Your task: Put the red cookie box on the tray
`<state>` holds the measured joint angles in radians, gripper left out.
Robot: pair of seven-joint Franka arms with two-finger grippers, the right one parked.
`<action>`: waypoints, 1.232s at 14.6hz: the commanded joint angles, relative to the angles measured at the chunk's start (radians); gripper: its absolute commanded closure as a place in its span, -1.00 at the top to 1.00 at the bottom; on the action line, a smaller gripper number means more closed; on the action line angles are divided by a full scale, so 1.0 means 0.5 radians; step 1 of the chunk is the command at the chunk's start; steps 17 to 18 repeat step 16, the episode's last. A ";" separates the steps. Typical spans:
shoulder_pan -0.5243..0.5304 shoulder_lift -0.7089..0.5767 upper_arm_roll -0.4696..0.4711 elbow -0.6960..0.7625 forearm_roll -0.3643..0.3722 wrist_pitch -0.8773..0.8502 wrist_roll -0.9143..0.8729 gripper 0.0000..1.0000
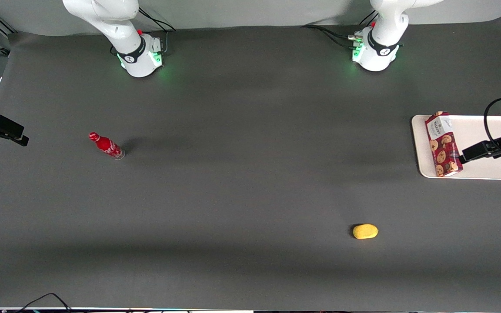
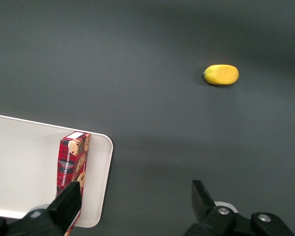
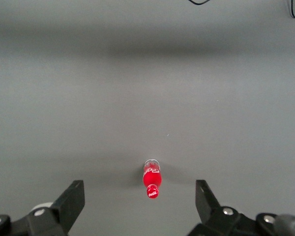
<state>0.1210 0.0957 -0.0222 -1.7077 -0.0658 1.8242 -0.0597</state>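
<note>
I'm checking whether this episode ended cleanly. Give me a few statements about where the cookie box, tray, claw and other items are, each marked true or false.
1. The red cookie box lies on the tray. True.
2. The claw is shut on the box. False: its fingers are spread wide with nothing between them, raised above the tray's edge and the bare table beside it.
3. The box fills the middle of the tray. False: it lies along the tray's edge toward the parked arm's end.
4. A yellow object lies on the table nearer the front camera than the tray. True.
5. The red bottle stands on the tray. False: it is on the table toward the parked arm's end.
</note>
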 commanded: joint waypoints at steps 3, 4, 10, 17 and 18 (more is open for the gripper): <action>-0.046 -0.096 -0.189 0.179 0.239 -0.277 -0.215 1.00; -0.049 -0.121 -0.195 0.179 0.233 -0.283 -0.212 1.00; -0.049 -0.176 -0.235 0.176 0.233 -0.289 0.042 1.00; -0.034 -0.179 -0.220 0.179 0.208 -0.283 0.064 1.00; -0.034 -0.179 -0.220 0.179 0.208 -0.283 0.064 1.00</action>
